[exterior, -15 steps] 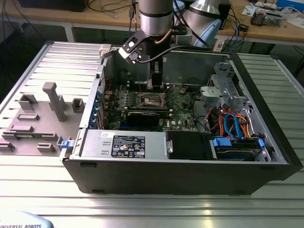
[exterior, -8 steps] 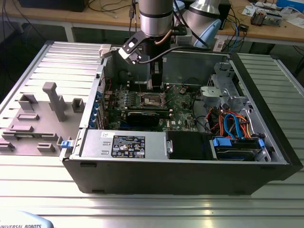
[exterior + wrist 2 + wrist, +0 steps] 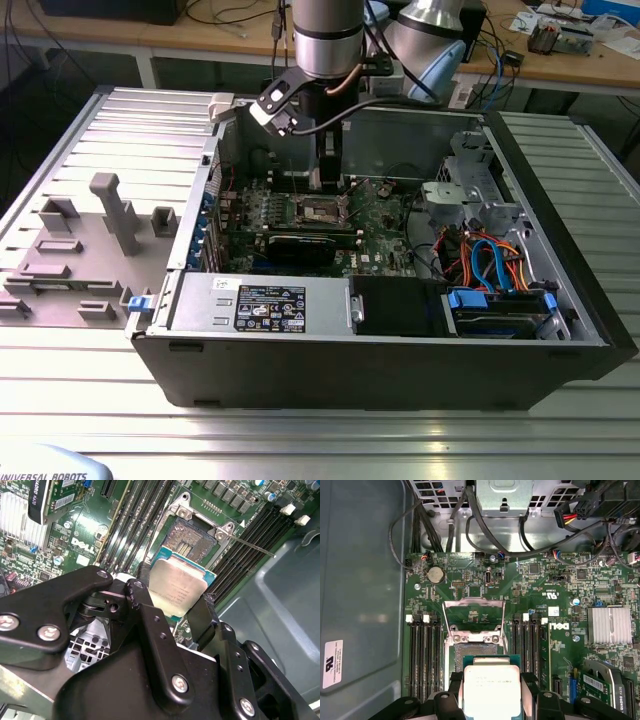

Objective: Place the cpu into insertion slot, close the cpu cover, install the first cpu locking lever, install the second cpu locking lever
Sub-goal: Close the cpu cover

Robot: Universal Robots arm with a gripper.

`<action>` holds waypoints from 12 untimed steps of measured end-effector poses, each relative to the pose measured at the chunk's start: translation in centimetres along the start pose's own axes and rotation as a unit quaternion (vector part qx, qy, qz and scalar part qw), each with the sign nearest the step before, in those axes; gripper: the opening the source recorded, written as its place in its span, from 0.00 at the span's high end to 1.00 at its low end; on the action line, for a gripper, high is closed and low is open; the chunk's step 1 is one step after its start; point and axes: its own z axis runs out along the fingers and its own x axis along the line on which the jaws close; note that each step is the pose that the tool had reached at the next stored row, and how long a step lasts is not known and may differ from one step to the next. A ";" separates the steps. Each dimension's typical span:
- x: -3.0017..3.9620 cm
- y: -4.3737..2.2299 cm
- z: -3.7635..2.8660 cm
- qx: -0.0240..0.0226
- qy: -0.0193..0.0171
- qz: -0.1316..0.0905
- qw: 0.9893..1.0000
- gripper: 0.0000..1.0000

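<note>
My gripper (image 3: 491, 696) is shut on the cpu (image 3: 491, 686), a flat square chip with a silvery top and green edge, pinched between two black fingers (image 3: 451, 692). In the second wrist view the cpu (image 3: 177, 587) hangs just short of the insertion slot (image 3: 192, 534), whose dark contact field lies bare. The cpu cover (image 3: 474, 601), a silver frame, stands swung open on the slot's far side. A thin locking lever (image 3: 252, 546) sticks out sideways from the slot. In the exterior view the gripper (image 3: 328, 178) reaches down into the open computer case above the insertion slot (image 3: 318, 210).
Memory slots (image 3: 425, 655) flank the socket on both sides. A finned heat sink (image 3: 607, 625) and a black card (image 3: 300, 245) sit nearby. Cables (image 3: 490, 265) and drive bays fill the case at the exterior view's right. A grey fixture (image 3: 110, 215) stands outside the case at the exterior view's left.
</note>
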 end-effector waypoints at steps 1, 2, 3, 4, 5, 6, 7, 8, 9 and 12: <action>0.00 0.00 0.04 0.000 0.000 0.000 1.000 0.46; 0.00 -0.01 0.07 0.000 0.000 0.000 1.000 0.46; 0.00 -0.01 0.10 0.000 0.000 0.000 1.000 0.46; 0.00 -0.03 0.14 0.000 0.000 0.000 1.000 0.46; 0.00 -0.08 0.20 0.000 0.000 0.000 1.000 0.46; 0.00 -0.14 0.33 0.000 0.000 0.000 1.000 0.46; -0.01 -0.23 0.68 0.000 0.000 0.000 1.000 0.46; 0.00 -0.26 0.91 0.000 0.000 0.000 1.000 0.46; 0.01 -0.28 1.09 0.000 0.000 0.000 1.000 0.46; 0.10 -0.35 1.77 0.000 0.000 0.000 1.000 0.46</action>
